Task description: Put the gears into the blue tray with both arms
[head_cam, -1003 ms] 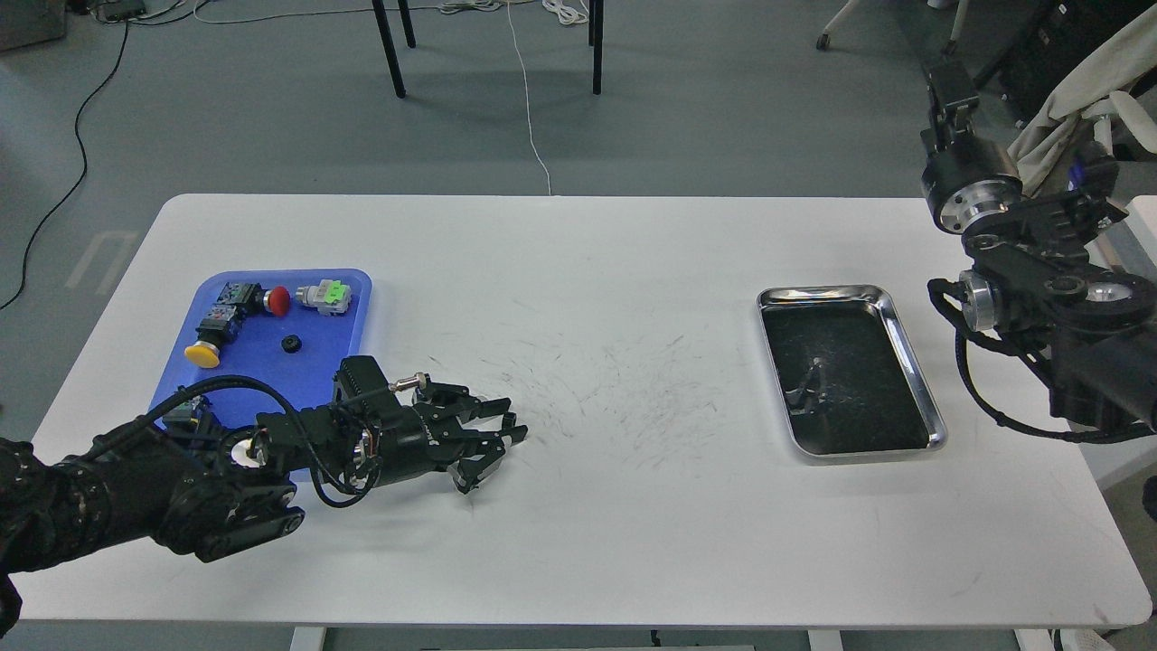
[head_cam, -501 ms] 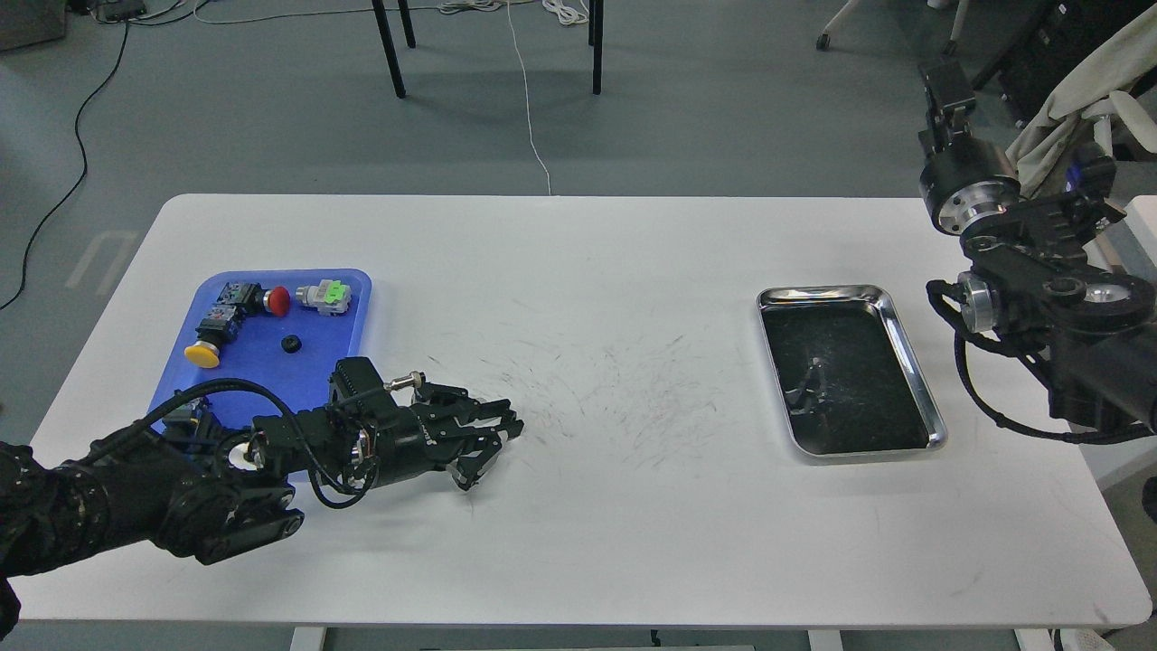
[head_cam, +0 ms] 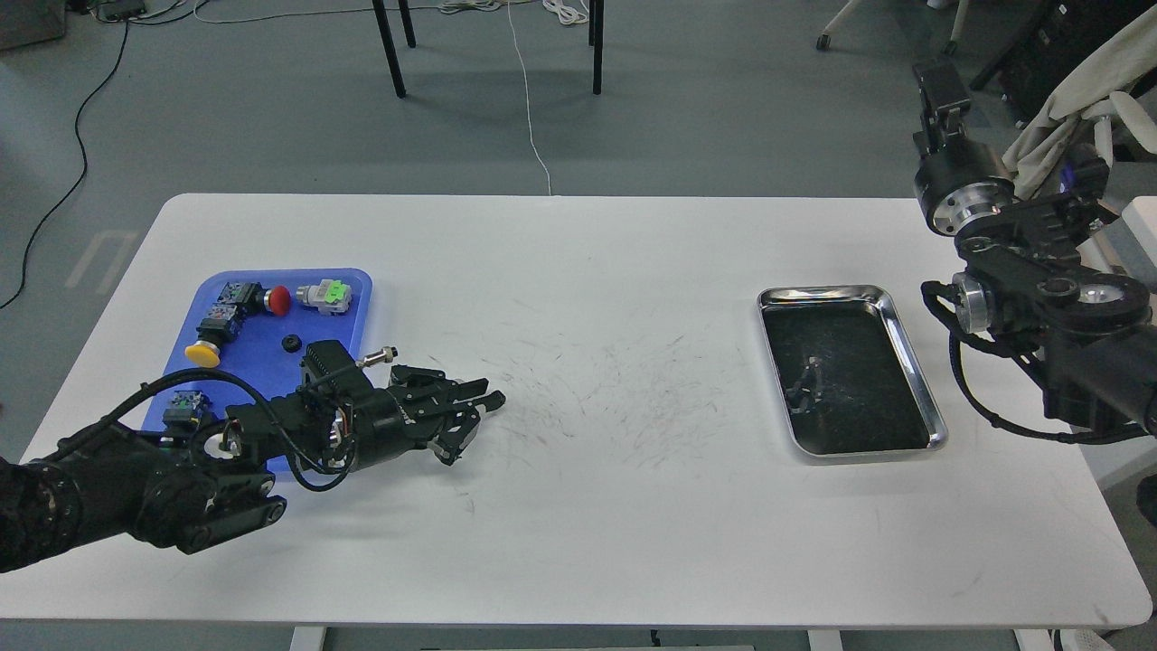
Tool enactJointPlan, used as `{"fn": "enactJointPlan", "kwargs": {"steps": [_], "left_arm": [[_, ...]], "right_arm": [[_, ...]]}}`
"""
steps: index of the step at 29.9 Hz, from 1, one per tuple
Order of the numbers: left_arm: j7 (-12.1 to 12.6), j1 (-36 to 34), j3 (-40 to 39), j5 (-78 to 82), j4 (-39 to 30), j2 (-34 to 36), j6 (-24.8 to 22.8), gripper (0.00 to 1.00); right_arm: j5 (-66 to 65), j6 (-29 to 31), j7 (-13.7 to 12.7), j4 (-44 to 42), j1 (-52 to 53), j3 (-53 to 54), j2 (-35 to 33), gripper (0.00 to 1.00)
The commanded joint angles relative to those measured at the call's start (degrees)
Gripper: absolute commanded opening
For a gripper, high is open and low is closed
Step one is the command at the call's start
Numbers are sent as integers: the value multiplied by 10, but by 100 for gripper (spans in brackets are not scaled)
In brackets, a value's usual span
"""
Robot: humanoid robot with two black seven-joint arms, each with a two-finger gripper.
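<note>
A small black gear [head_cam: 291, 343] lies inside the blue tray [head_cam: 264, 369] at the table's left, between the push-button switches. My left gripper [head_cam: 468, 423] hovers low over the white table just right of the tray's near right corner. Its fingers are slightly open, and I see nothing between them. The left arm covers the tray's near edge. My right gripper [head_cam: 935, 83] is raised high beyond the table's far right corner, pointing away; it is small and dark, so its fingers cannot be told apart.
Switches with red [head_cam: 278, 300], green [head_cam: 327, 295] and yellow [head_cam: 202, 353] caps sit in the blue tray, and another [head_cam: 185, 404] lies by my left arm. A shiny steel tray [head_cam: 818, 294] with a dark inside stands at the right. Chair legs and cables lie beyond the table.
My left gripper has pulled back to the left and slightly away from me, closer to the blue tray, with its fingers now closer together. The right arm has barely moved.
</note>
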Motion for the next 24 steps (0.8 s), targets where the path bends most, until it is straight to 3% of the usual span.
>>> {"fn": "enactJointPlan", "kwargs": {"steps": [1, 14, 17, 24], "left_arm": [[0, 1, -3, -1, -18, 2, 0, 28], [0, -2, -3, -11, -41, 8, 0, 51], [0, -5, -4, -14, -41, 1, 0, 64], [0, -6, -5, -18, -32, -17, 0, 68]], "right_arm": [[0, 0, 0, 0, -1, 0, 0, 95], [0, 0, 0, -1, -1, -1, 0, 95], [0, 0, 1, -1, -2, -1, 0, 95], [0, 0, 1, -1, -1, -2, -5, 96]]}}
